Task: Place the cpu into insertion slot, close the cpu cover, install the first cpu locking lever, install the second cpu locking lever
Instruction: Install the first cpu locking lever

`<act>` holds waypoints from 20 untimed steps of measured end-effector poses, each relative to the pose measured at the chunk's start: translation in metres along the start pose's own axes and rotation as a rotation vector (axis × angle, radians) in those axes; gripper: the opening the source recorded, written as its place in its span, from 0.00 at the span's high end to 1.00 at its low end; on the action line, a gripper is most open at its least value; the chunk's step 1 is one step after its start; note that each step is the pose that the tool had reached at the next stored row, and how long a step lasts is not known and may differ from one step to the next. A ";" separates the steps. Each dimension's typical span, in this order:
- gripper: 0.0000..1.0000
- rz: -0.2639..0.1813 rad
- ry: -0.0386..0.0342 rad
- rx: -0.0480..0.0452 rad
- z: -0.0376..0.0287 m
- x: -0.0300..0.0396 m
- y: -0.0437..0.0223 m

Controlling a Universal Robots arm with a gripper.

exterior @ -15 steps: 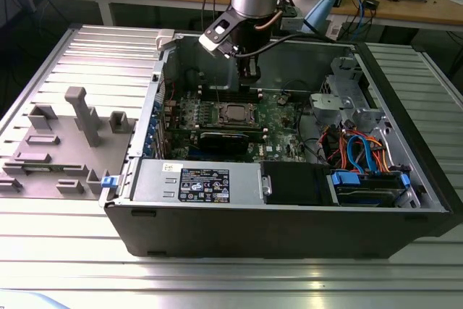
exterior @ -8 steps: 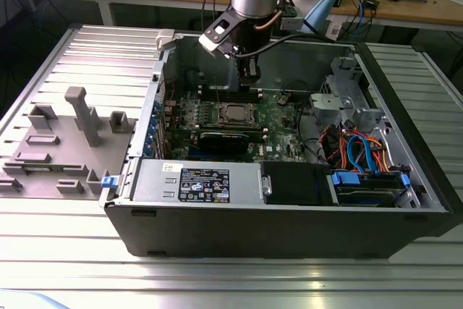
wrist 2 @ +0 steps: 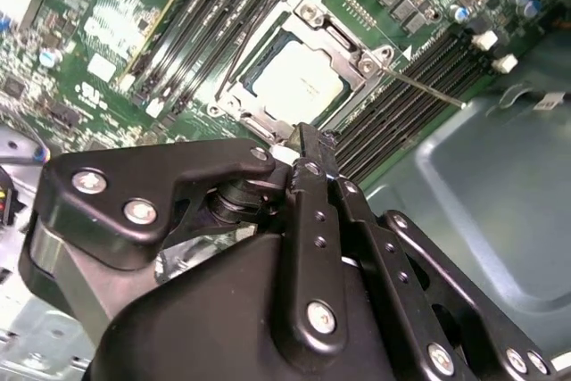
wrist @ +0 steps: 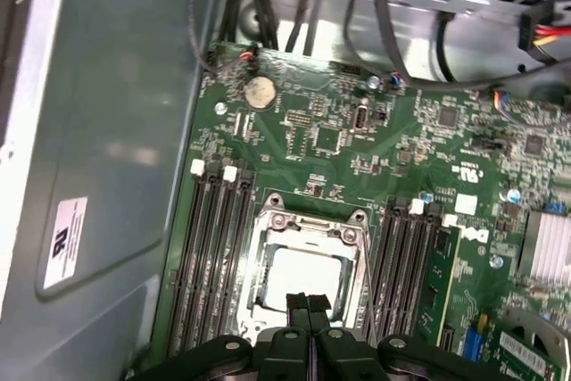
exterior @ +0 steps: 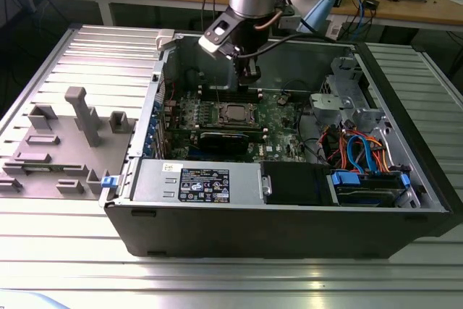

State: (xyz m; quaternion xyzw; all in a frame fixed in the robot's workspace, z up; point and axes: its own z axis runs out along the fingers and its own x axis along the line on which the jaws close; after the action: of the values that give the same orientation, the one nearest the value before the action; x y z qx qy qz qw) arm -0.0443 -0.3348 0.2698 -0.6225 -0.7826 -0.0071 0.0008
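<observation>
I see the gripper (wrist: 308, 301) closed, empty, above the cpu (wrist: 308, 271) and cpu cover (wrist: 312, 223). The locking lever (wrist 2: 424, 88) looks thin and springy; I would catch its end.

cpu (wrist: 300, 272): matt grey metal | cpu cover (wrist: 312, 222): glossy bare metal

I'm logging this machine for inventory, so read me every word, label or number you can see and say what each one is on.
Nothing here can be read with confidence.
power supply label: several lines of print and symbols, too small to read.
case wall sticker: white, print too small to read.
cpu: faint markings on its top, unreadable.
green circuit board: white printed markings, not legible.
</observation>
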 end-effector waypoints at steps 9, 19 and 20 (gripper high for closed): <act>0.89 -0.118 0.0012 0.0012 0.0000 0.0000 0.0000; 0.89 -0.144 0.0015 0.0015 0.0000 0.0000 0.0000; 0.89 -0.157 0.0016 0.0016 0.0000 0.0000 0.0000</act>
State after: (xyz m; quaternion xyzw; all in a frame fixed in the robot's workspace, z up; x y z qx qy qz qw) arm -0.0442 -0.3348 0.2698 -0.5590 -0.8291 -0.0070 0.0013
